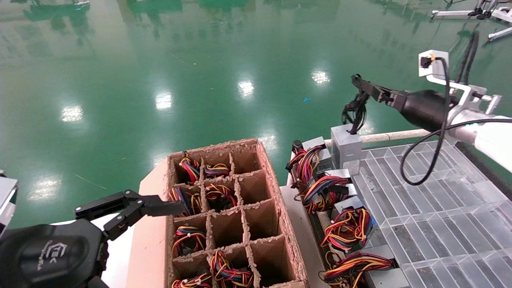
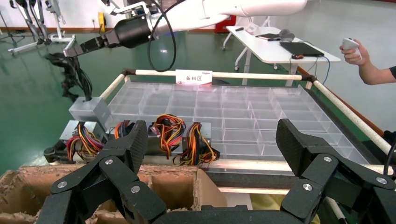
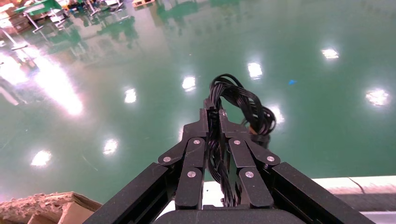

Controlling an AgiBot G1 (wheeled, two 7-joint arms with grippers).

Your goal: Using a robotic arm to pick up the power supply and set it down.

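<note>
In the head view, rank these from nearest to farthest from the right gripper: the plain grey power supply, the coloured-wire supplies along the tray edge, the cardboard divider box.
1. power supply: resting just below the right gripper, whose fingers are shut on its black wire bundle.
2. coloured-wire supplies: lower along the clear tray edge.
3. cardboard divider box: farthest, toward the left gripper.

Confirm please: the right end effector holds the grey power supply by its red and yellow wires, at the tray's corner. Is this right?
Not quite. The wires pinched in the right end effector are all black, as the right wrist view shows. The rest holds: the power supply is at the tray's corner.
</note>
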